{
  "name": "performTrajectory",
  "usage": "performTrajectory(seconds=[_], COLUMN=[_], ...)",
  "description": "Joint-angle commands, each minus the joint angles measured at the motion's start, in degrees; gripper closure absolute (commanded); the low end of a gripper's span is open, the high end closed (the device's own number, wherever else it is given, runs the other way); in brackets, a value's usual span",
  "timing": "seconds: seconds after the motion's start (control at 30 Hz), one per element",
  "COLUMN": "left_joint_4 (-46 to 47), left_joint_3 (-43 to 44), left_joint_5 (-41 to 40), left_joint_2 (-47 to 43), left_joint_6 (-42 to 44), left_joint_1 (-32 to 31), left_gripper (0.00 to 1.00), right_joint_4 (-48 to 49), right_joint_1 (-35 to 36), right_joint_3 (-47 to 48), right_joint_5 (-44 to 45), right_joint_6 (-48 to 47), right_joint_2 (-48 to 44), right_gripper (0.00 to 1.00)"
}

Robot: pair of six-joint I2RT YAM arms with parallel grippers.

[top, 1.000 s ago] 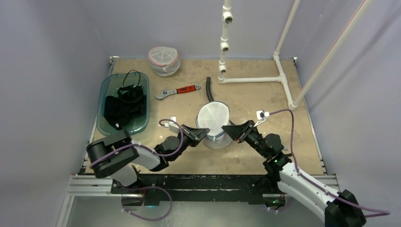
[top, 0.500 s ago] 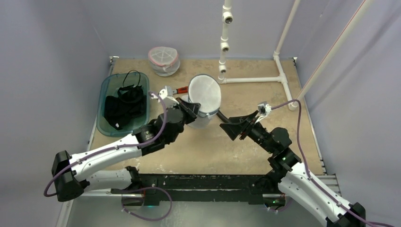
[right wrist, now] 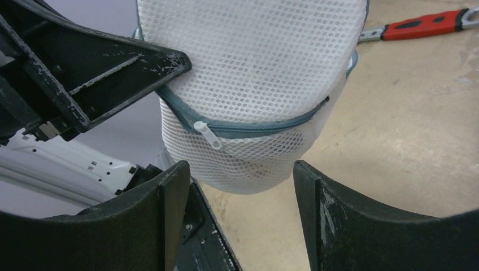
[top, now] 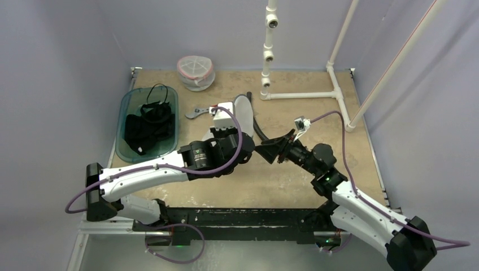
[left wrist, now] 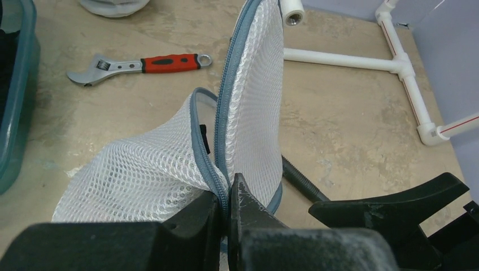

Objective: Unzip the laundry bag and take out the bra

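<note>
A white mesh laundry bag (top: 244, 108) with grey zipper trim is hanging near the centre of the overhead view, lifted above the sandy tabletop (top: 339, 164). The left tool (left wrist: 227, 195) is pinching the bag's grey zipper seam, its jaws pressed tightly together on the fabric. The right tool (right wrist: 240, 175) is facing the bag from the right of the frame, its jaws standing wide apart and gripping nothing. The white zipper pull (right wrist: 207, 135) is dangling just beyond them. What is inside the bag cannot be made out. A red-handled wrench (top: 212, 108) is lying just left of the bag. A teal tub (top: 127, 107) holding dark clothing (top: 144, 130) is sitting at the left. A second mesh bag (top: 196, 70) is resting at the upper edge.
</note>
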Motion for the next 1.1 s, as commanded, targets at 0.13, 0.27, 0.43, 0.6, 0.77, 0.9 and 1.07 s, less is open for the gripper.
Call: performTrajectory(seconds=[0.13,0.27,0.43,0.6,0.77,0.9,1.07], left_joint_4=[7.7,15.48,19.09,21.64,23.6,24.84,25.51], left_joint_3=[-4.08,-10.3,-13.91,-15.74,-16.62,-17.0,-16.84], left_joint_5=[-0.01,2.8,5.61,7.91,9.71,10.72,11.21], left_joint_2=[-8.0,-14.22,-19.41,-21.5,-21.49,-21.34,-21.18], left_joint_6=[3.3,4.78,2.29,-0.9,-2.14,-2.66,-2.87], left_joint_1=[0.16,0.15,0.18,0.15,0.2,0.24,0.21], left_gripper=[1.0,1.0,1.0,1.0,1.0,1.0,1.0], right_joint_4=[13.99,23.02,29.58,29.17,28.33,27.65,26.51], right_joint_1=[0.26,0.26,0.33,0.88,1.66,1.8,1.85], right_joint_3=[1.01,-0.45,0.57,3.16,4.43,4.66,4.62], right_joint_5=[-7.49,-10.39,-14.43,-16.57,-17.05,-16.64,-16.26], right_joint_6=[8.1,13.85,18.1,17.9,17.75,17.8,17.53], right_joint_2=[2.3,3.9,7.67,9.38,10.52,10.7,11.13], right_gripper=[0.26,0.27,0.3,0.31,0.33,0.36,0.37])
